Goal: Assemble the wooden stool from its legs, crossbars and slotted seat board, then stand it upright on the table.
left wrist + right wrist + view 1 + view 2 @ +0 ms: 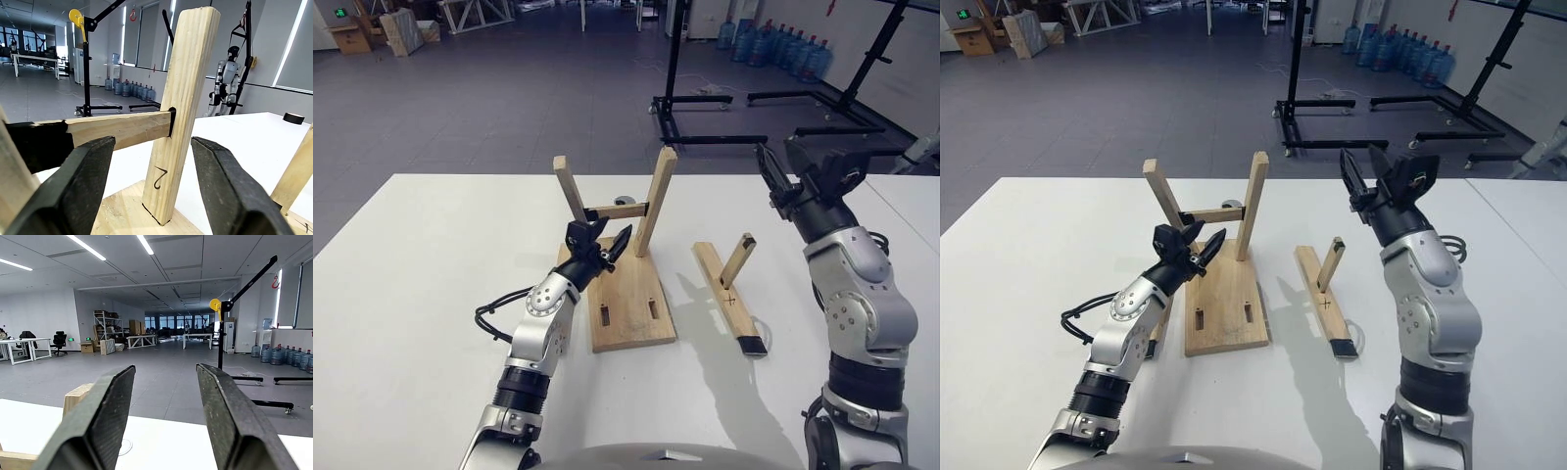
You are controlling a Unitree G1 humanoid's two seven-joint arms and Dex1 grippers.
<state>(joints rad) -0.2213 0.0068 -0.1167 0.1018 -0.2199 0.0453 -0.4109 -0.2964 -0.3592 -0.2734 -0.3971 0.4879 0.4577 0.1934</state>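
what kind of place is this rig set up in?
Probably a robotics lab in an open industrial hall: black wheeled gantries on a bare grey floor, a second humanoid standing by a hoist frame, and water jugs stacked along the wall.

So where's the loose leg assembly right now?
In the eye views, the loose leg assembly lies on the table, just right of the seat board, untouched.

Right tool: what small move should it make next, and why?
Probably lower toward the loose leg piece: the right tool is raised, open and empty, and the seat board has two empty slots.
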